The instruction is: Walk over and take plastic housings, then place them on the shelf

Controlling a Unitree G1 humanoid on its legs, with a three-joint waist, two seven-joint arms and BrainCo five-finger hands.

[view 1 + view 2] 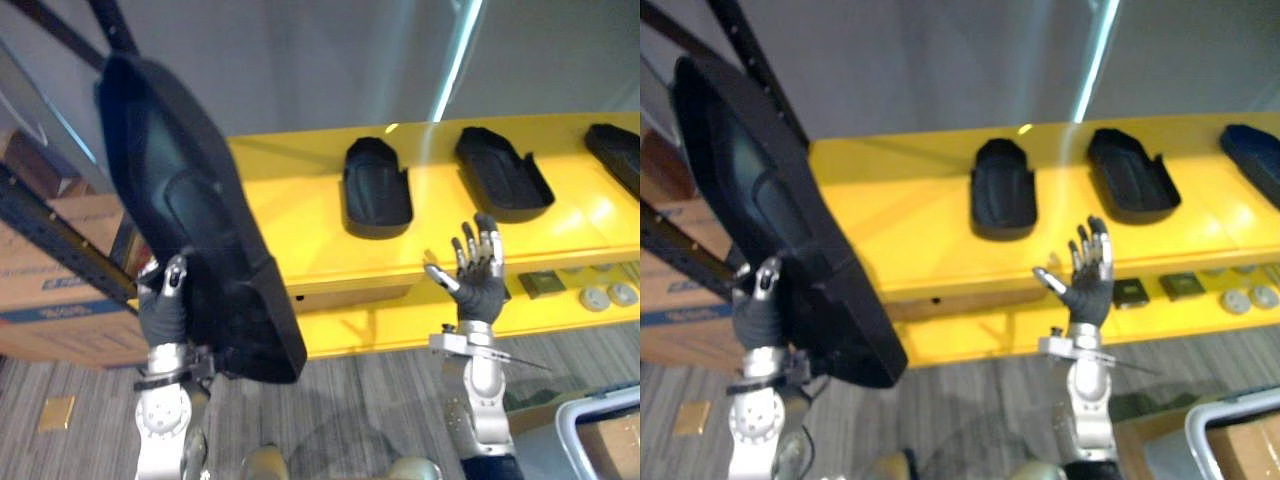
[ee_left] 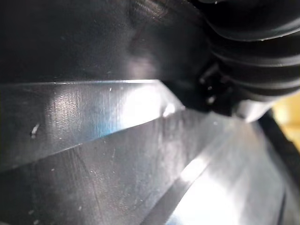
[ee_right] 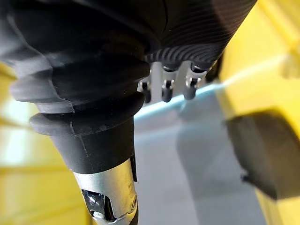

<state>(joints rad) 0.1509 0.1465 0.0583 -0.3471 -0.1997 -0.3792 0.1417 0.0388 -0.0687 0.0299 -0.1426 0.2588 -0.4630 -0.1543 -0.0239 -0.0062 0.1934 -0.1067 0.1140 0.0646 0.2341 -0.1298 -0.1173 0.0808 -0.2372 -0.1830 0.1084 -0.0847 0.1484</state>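
Note:
A large black plastic housing (image 1: 190,210) stands tilted at the left, its top leaning away to the upper left. My left hand (image 1: 165,300) is shut on its left edge, thumb on the near face. In the left wrist view the glossy housing (image 2: 117,140) lies right against the hand. The yellow shelf (image 1: 290,200) carries three more black housings: one in the middle (image 1: 376,188), one further right (image 1: 503,172) and one at the right edge (image 1: 615,150). My right hand (image 1: 478,275) is open with its fingers spread upward, in front of the shelf's front edge and holding nothing.
A lower yellow shelf level holds small dark squares (image 1: 540,284) and round pale parts (image 1: 608,295). Cardboard boxes (image 1: 60,290) and a dark rack post (image 1: 50,235) stand at the left. A grey bin (image 1: 600,425) sits on the carpet at the lower right.

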